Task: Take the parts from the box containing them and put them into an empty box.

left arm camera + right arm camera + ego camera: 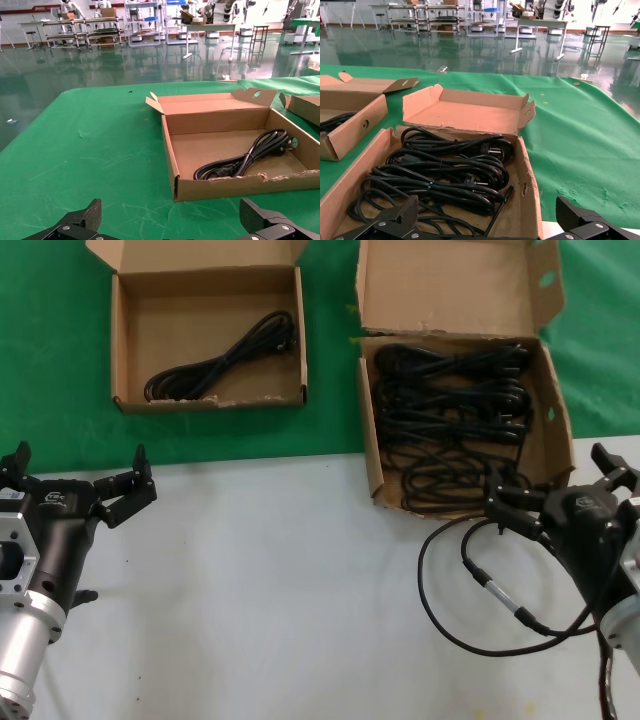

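The larger cardboard box [553, 430] stands at the back right, its lid flap [450, 285] up, with several looped black power cords [450, 405] inside. The smaller box [122, 350] at the back left holds one black cord bundle [225, 360]. My right gripper [555, 480] hovers open at the larger box's near edge; in its wrist view the gripper [487, 212] is just short of the cords [450, 175]. My left gripper [78, 475] is open over the white table, well short of the smaller box [240, 187] and its cord [245, 160].
A thin black wire [440, 610] with a silver connector [500, 592] loops over the white table [280, 590] beside my right arm. Green cloth [50, 360] lies under both boxes. The smaller box's lid flap [195, 252] is folded back.
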Available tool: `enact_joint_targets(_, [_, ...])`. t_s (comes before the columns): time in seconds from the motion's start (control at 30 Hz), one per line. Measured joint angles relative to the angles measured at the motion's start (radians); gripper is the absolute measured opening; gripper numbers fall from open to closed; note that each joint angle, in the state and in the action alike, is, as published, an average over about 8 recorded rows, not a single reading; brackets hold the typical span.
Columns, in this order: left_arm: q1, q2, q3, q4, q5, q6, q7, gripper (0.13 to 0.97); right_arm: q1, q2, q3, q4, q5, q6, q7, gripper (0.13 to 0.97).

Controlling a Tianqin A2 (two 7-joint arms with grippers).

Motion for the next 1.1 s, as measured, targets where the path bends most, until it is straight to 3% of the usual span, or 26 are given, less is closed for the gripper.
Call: enact_joint_targets(1.1, [0.0, 0.0, 0.0, 0.0, 0.0, 0.0, 0.0, 0.966, -0.002, 0.0, 0.001, 0.0, 0.004, 0.002, 0.001, 0.966])
